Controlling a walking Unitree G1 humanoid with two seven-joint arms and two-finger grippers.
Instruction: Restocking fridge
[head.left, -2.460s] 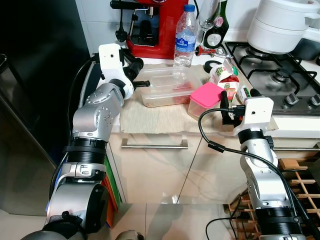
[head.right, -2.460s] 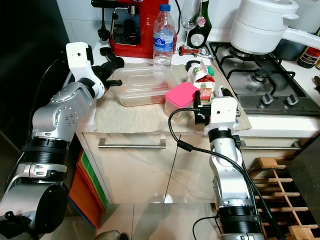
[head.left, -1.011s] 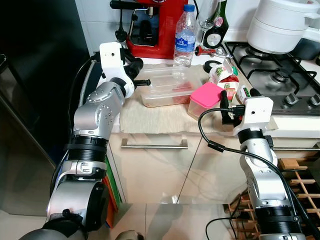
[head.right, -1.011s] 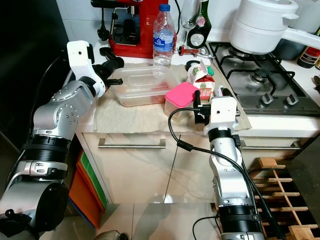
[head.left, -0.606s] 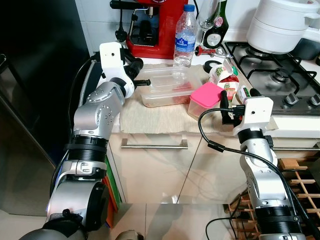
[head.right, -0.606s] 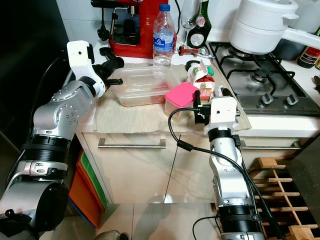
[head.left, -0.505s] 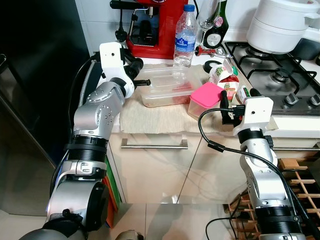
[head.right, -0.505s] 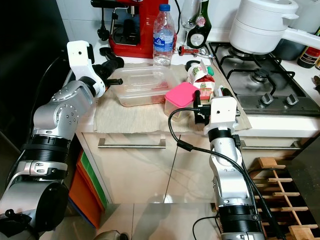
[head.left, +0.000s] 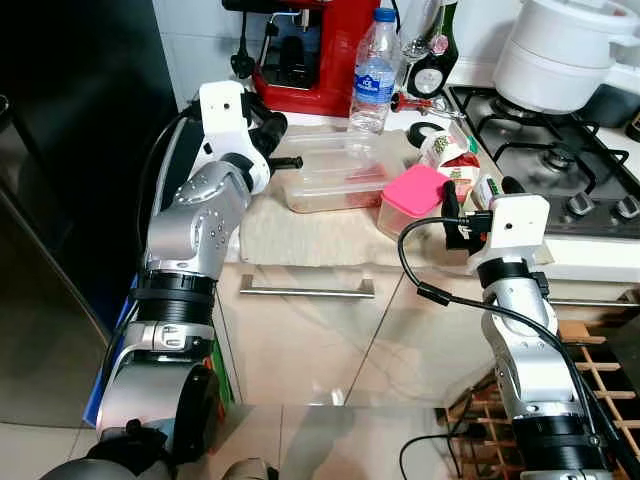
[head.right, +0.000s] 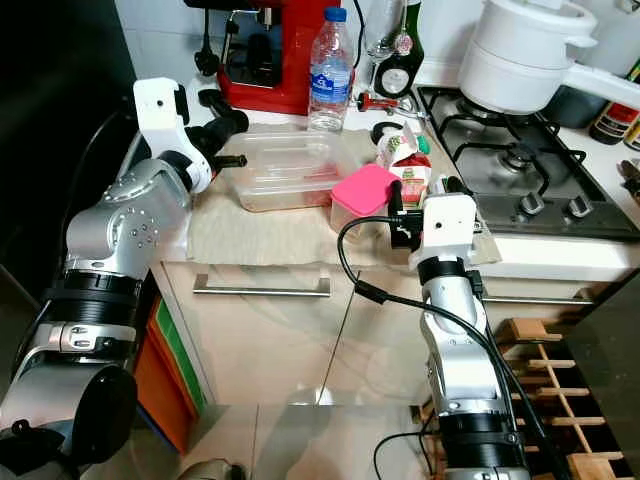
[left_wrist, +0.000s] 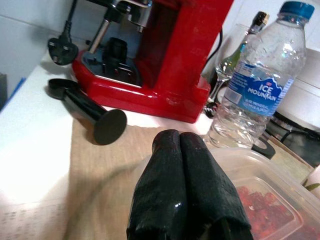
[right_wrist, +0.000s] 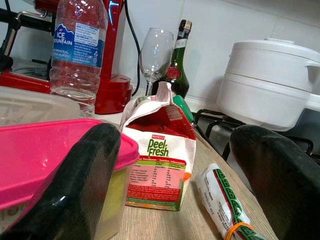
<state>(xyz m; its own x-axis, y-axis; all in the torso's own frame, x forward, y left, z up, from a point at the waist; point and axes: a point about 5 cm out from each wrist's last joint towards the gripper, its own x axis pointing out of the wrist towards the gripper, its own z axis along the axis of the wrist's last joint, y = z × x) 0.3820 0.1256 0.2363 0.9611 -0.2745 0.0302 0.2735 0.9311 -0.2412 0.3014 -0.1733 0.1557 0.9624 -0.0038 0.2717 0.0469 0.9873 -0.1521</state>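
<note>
Fingers of the left gripper (left_wrist: 186, 192) remain pressed together at the clear container (head.left: 325, 175); right gripper (right_wrist: 182, 170) fingers remain spread beside the pink-lidded tub (head.left: 415, 192). Only the head camera has shifted; nothing on the worktop (head.left: 300, 235) is grasped yet.

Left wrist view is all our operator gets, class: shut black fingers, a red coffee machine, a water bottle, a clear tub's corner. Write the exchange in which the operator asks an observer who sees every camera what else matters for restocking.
Operator: What is right of the clear tub?
Observer: A pink-lidded container, touching the clear tub on the beige cloth.
Operator: Where is the right gripper?
Observer: The right gripper sits at the counter edge, fingers open, beside that pink lid.
Operator: Anything else to stock?
Observer: An opened Deel-Fresh carton stands behind the pink container, with a small wrapped packet lying beside it.
</note>
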